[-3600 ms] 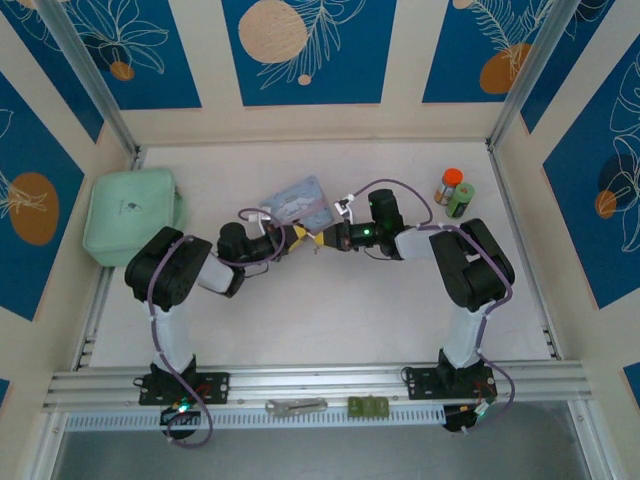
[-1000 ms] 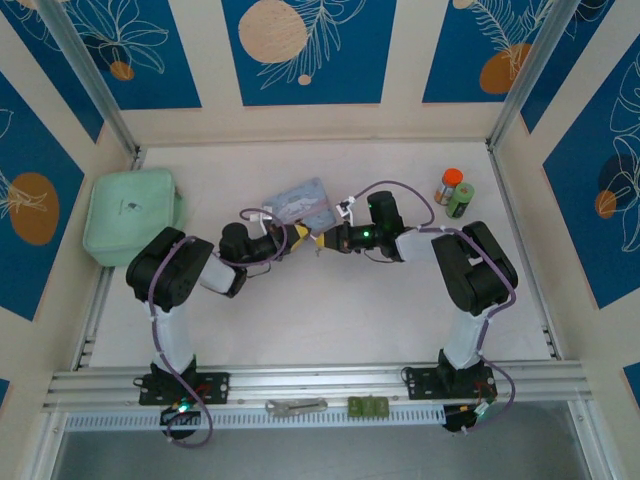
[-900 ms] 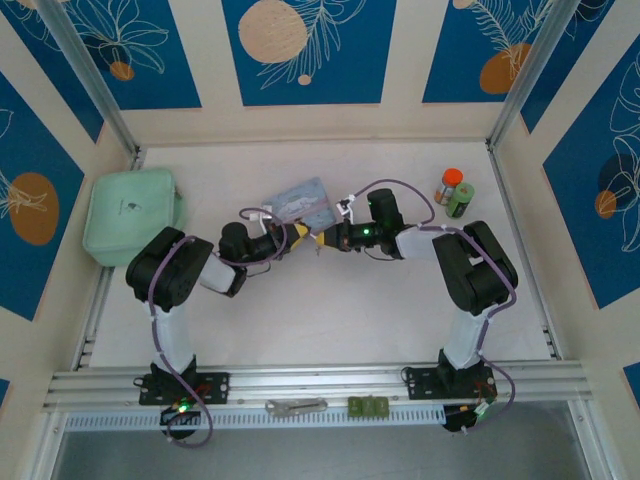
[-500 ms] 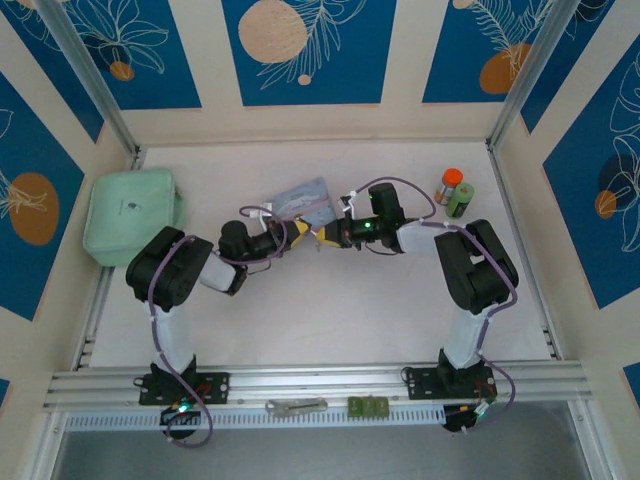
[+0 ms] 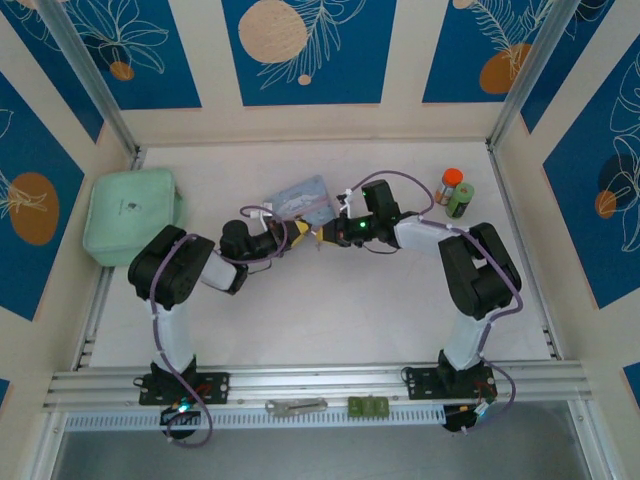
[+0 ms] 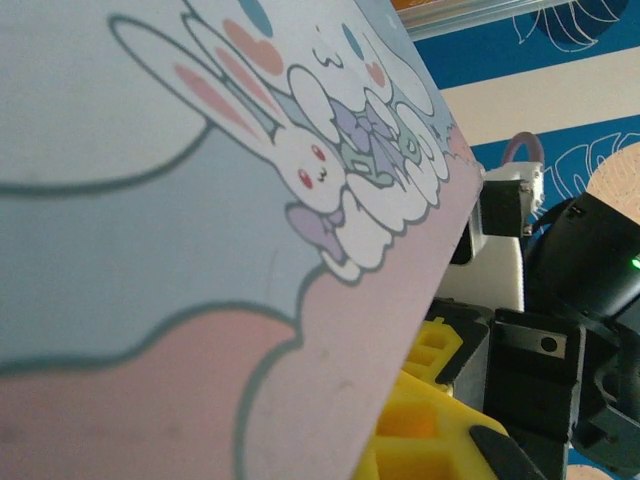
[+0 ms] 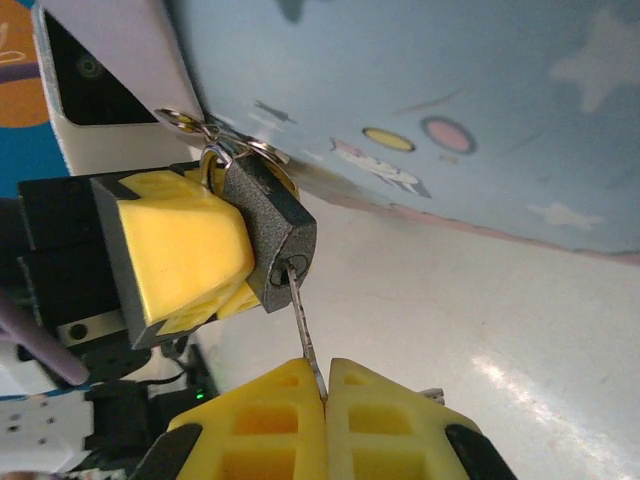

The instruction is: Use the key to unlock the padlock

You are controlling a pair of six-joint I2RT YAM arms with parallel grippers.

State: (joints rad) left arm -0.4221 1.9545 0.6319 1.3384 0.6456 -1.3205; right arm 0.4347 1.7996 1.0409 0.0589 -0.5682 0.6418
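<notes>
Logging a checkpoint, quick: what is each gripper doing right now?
Left gripper: closed, holding the padlock.
Right gripper: closed on the key, its blade in the padlock's keyhole.

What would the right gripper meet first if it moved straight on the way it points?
Most likely the padlock: the key held by the right gripper has its tip in the keyhole.

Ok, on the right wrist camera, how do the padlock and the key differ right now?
The padlock is a chunky near-black block; the key is a thin silvery blade. The padlock is held against the left fingers, while the key is pinched between the right fingers. The padlock sits right by the blue tin; the key stands clear of it, its tip at the keyhole. Both are small, and each is gripped by one arm.
</notes>
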